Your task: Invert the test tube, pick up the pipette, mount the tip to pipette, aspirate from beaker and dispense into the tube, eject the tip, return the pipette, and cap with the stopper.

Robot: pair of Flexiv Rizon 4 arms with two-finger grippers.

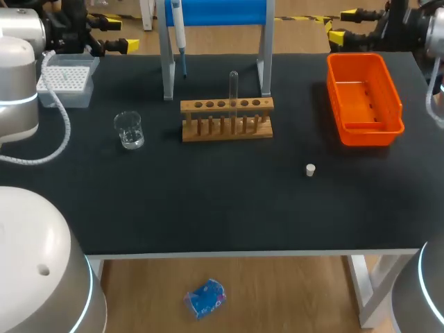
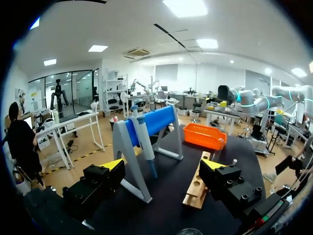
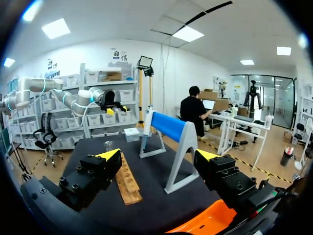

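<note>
**A bright room around a black counter**

The counter (image 1: 208,208) had a matte black top on white legs (image 1: 362,288), over a wood-toned floor (image 1: 277,291). Rectangular light panels (image 2: 188,7) glowed in a white ceiling — the walls (image 3: 181,63) were white too. Dark-framed glass partitions (image 2: 73,88) closed one side, with yellow-and-black tape (image 2: 73,160) on the floor nearby. Shelving (image 3: 124,93) with storage bins lined one wall.

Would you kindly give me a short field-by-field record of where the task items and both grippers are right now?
test tube: upright in the wooden rack
pipette: hanging on the blue stand
beaker: on the table, left of the wooden rack
stopper: loose on the table, right of the wooden rack
tip box: far left of the table
left gripper: open, empty
right gripper: open, empty
</note>
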